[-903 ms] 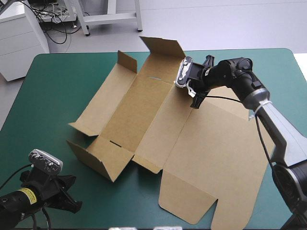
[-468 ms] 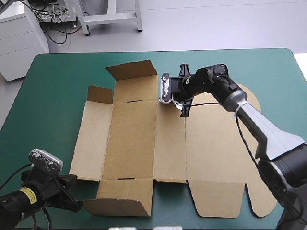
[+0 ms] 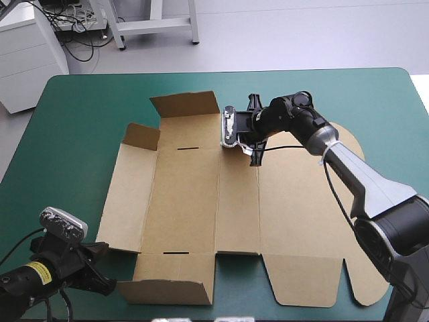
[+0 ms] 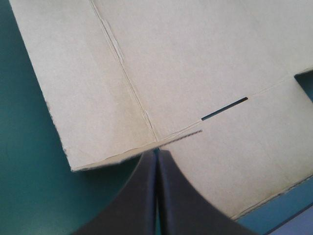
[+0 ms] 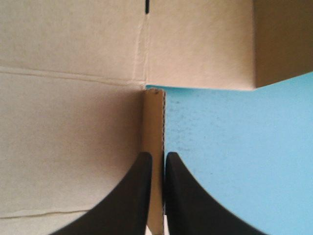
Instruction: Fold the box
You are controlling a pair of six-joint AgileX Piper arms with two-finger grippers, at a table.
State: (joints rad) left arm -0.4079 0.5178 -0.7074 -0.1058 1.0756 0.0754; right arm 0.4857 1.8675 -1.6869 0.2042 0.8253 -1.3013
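Note:
The brown box (image 3: 201,194) lies spread out flat across the middle of the teal-green table. Its far end flap (image 3: 186,104), a small far-left flap (image 3: 142,135) and the near end flap (image 3: 167,290) stand partly raised. My right gripper (image 3: 249,139) is at the box's far edge, just opening around a narrow upright strip of board (image 5: 155,117), which shows between its fingers (image 5: 158,159). My left gripper (image 3: 104,272) hovers by the box's near-left corner. It is shut (image 4: 157,152), its tip just short of the board's edge (image 4: 112,156), near a slot (image 4: 224,108).
Bare teal-green cover (image 3: 80,121) lies to the left of the box and along the far right. The box's wide lid panel with rounded corners (image 3: 365,282) reaches close to the table's near right edge.
My right gripper has swung the box round and drawn it leftward, so it now lies square to the table. The left arm has stayed in place.

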